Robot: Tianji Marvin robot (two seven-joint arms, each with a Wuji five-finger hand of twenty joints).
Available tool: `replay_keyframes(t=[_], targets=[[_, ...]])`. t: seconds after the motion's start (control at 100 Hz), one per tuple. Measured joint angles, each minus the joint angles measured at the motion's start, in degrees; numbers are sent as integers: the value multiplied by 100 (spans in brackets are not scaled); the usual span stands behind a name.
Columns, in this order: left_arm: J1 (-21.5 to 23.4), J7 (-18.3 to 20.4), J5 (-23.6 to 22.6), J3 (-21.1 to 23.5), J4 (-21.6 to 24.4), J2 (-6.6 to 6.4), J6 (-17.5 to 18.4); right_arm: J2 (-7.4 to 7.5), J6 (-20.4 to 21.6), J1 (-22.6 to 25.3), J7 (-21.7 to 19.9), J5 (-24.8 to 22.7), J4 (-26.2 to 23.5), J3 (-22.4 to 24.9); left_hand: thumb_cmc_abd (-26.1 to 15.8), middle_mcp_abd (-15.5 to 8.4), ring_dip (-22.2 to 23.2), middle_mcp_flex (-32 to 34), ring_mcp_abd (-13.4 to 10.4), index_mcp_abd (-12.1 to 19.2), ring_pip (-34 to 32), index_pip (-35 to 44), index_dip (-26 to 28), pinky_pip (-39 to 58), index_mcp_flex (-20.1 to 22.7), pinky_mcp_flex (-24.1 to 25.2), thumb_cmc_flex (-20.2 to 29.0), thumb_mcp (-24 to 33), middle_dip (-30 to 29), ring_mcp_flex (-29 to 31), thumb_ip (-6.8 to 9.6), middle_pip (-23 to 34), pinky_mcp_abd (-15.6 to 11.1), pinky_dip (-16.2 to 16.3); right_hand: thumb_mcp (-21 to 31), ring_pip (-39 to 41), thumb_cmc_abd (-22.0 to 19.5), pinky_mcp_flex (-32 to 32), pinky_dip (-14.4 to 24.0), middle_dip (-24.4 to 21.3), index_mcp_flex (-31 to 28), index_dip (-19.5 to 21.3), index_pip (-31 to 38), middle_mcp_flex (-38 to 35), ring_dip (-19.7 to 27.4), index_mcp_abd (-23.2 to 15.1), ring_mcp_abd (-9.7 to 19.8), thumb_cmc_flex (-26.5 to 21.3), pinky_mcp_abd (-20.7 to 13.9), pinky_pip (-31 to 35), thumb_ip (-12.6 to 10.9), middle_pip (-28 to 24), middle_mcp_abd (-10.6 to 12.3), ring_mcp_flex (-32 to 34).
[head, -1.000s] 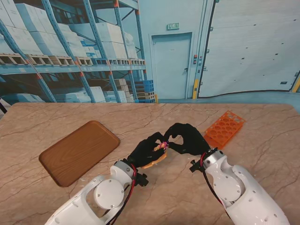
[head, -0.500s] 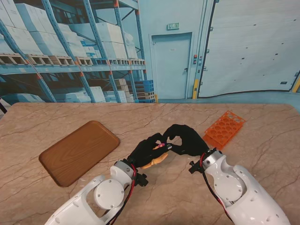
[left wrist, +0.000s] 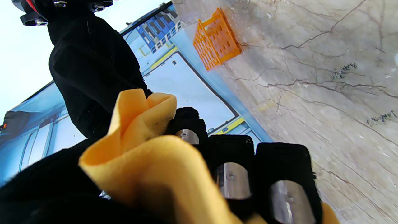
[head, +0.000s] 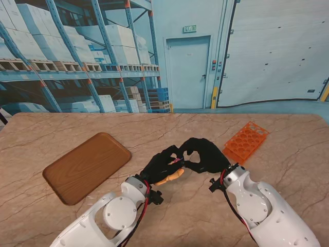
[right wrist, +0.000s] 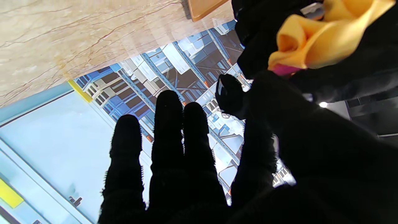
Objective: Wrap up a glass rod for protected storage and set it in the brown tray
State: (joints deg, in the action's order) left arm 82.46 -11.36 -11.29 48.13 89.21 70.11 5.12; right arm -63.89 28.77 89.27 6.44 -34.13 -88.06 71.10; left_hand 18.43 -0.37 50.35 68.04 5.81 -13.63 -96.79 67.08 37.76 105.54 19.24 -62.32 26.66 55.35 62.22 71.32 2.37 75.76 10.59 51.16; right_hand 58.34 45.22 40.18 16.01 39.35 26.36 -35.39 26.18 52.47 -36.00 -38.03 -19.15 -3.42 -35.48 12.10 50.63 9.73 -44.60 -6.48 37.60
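Rod (right wrist: 284, 69) pink tip in yellow cloth (head: 172, 178), left hand (head: 160, 164) clamped on cloth, right hand (head: 205, 154) touching, grip unclear, marble table (head: 169, 211), brown tray (head: 86, 166) left, orange rack (head: 247, 140) right, warehouse backdrop.

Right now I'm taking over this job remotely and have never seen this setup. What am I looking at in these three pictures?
A two-armed robot with black-gloved five-finger hands works at a marble table. The wide picture comes from a camera on its stand, looking down. The other two come from cameras on its wrists and appear upside down.

On the table lie a brown tray on the robot's left and an orange rack on its right.

The left hand clutches a yellow cloth. A pink tip, probably the rod, pokes out. The right hand meets it at the cloth's end; whether it grips is unclear.
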Motion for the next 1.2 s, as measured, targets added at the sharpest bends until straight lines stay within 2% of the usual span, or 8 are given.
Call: replay_keyframes(t=[0.27, 0.46, 0.58, 0.62, 0.75, 0.83, 0.94, 1.2], targets=[[0, 43, 97, 11, -8, 0, 68, 22, -87, 232, 39, -229, -212, 290, -158, 73, 52, -57, 15, 1, 0, -159, -40, 0, 4, 0, -598, 633, 0, 0, 2305, 0, 12, 0, -4, -63, -10, -2, 0, 0, 202, 486, -667, 272, 0, 411, 11, 261, -1, 0, -414, 84, 2, -3], [0, 114, 159, 14, -6, -4, 67, 23, -115, 339, 264, -398, -272, 416, -571, 136, 59, -57, 35, 4, 0, -514, -185, 0, 93, 0, -669, 479, -11, 0, 3127, 0, 24, 12, -5, -64, -12, -2, 0, -7, 200, 659, -762, 323, 0, 478, 11, 261, -2, 0, -414, 87, 2, -3], [-1, 119, 172, 14, -7, -4, 78, 9, -141, 386, 426, -412, -309, 479, -561, 141, 60, -58, 35, 4, 0, -643, -272, 0, 97, 0, -608, 393, -60, 0, 3131, -2, 24, 14, -5, -64, -12, -2, 0, -7, 200, 660, -764, 323, 0, 478, 12, 261, -2, -1, -414, 87, 2, -3], [-1, 101, 172, 14, -9, -3, 88, -2, -141, 396, 483, -416, -318, 501, -289, 140, 60, -58, 35, 4, 0, -644, -345, 0, 180, 0, -468, 397, -66, 0, 2893, -10, 24, 14, -5, -64, -12, -2, 0, -7, 200, 660, -764, 323, 0, 479, 11, 261, -2, -1, -414, 87, 2, -3], [4, 24, 139, 36, -12, 7, 96, -44, -144, 406, 1043, -682, -323, 531, 579, 137, 61, -58, 35, -10, 0, -292, -626, 0, 564, 0, 92, 463, -88, 0, 800, -23, 23, 23, -17, -64, -16, -2, 0, -7, 198, 606, -764, 323, 0, 479, 11, 362, -2, -1, -434, 87, 2, -3], [22, -19, 99, 82, -7, 15, 86, -84, -175, 405, 1276, -650, -322, 530, 591, 137, 61, -58, 35, -2, 0, -65, -634, 0, 757, 0, 367, 31, -103, 0, 53, -23, 23, 35, -28, -64, -16, -2, 0, -7, 191, 535, -764, 323, 0, 479, 12, 456, -2, -1, -451, 87, 2, -3], [48, -141, -224, 163, -5, 18, 125, -134, -207, 403, 1229, -347, -322, 512, 441, 132, 62, -49, 35, 144, 0, 7, -540, 0, 831, 0, 943, -684, -103, 0, -329, -23, 23, 56, -109, -64, -16, -2, 0, -7, 182, 458, -734, 313, 0, 480, 11, 449, -2, -1, -451, 83, -4, -3], [170, -261, -889, 678, 129, -33, 327, -148, -302, 409, 680, 254, -326, 468, 176, 72, 64, -47, 35, 146, 0, 13, -252, 0, 832, 0, 1296, -1247, -95, 0, -330, -23, 21, 57, -475, -222, -131, -140, 0, -7, 286, 526, -905, 309, 0, 706, -30, 839, -2, -121, -414, 102, -26, -181]])
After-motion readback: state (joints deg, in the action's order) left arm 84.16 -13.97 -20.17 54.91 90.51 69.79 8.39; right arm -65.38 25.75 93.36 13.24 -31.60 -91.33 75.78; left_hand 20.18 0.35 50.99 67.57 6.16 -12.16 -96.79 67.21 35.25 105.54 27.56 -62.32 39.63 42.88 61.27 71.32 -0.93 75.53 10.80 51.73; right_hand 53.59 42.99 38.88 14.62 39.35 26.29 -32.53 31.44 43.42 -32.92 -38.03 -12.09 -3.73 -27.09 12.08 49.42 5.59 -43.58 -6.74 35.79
